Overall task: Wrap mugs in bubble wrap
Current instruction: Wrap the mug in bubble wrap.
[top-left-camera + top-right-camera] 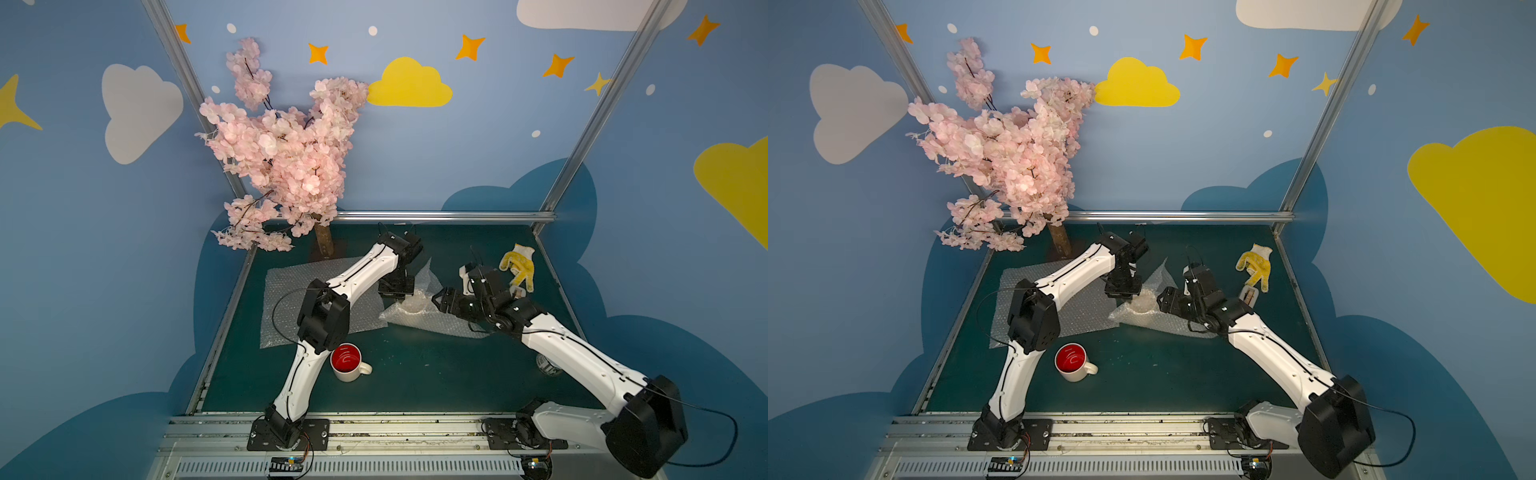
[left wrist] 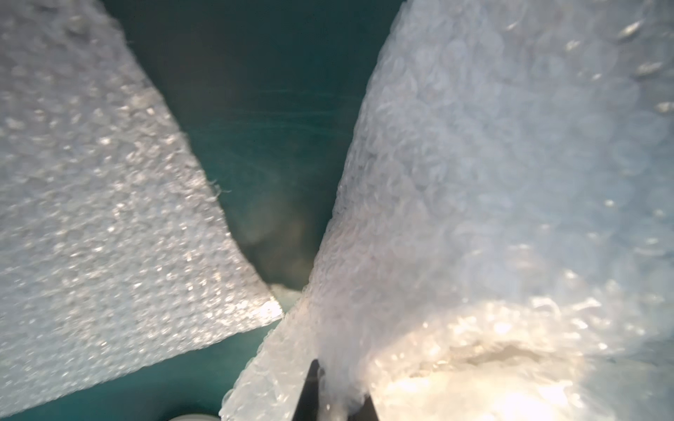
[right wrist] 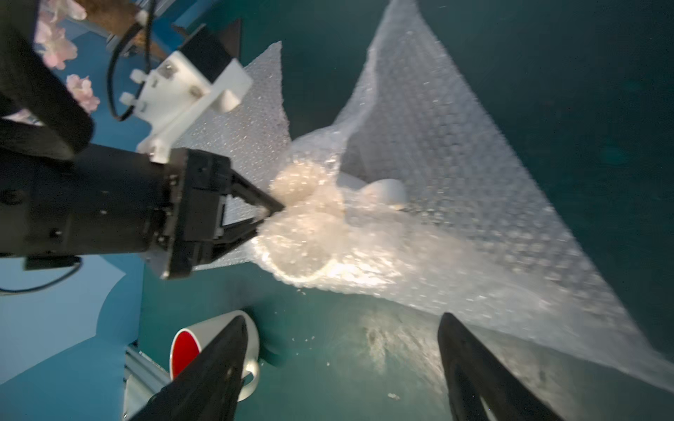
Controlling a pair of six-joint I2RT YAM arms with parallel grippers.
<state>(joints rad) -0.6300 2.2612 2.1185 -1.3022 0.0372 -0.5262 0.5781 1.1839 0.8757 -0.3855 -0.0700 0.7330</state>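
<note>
A cream mug (image 3: 387, 191) lies under a crumpled sheet of bubble wrap (image 1: 428, 320) in the middle of the green table. My left gripper (image 3: 271, 214) points down onto this bundle and is shut on a fold of the wrap (image 2: 364, 277) over the mug's mouth. My right gripper (image 3: 342, 322) hangs open just to the right of the bundle (image 1: 1142, 305), holding nothing. A second bubble wrap sheet (image 1: 286, 299) lies flat at the left, partly under the left arm. The mug with the red inside (image 1: 347, 362) stands upright near the front, handle to the right, seen in both top views (image 1: 1071, 362).
A yellow-and-white glove (image 1: 518, 266) lies at the back right, with a small flat object (image 1: 1250, 296) just in front of it. A metallic can (image 1: 545, 365) peeks out beneath the right arm. A pink blossom tree (image 1: 286, 158) stands at the back left corner. Metal rails (image 1: 444, 216) edge the table.
</note>
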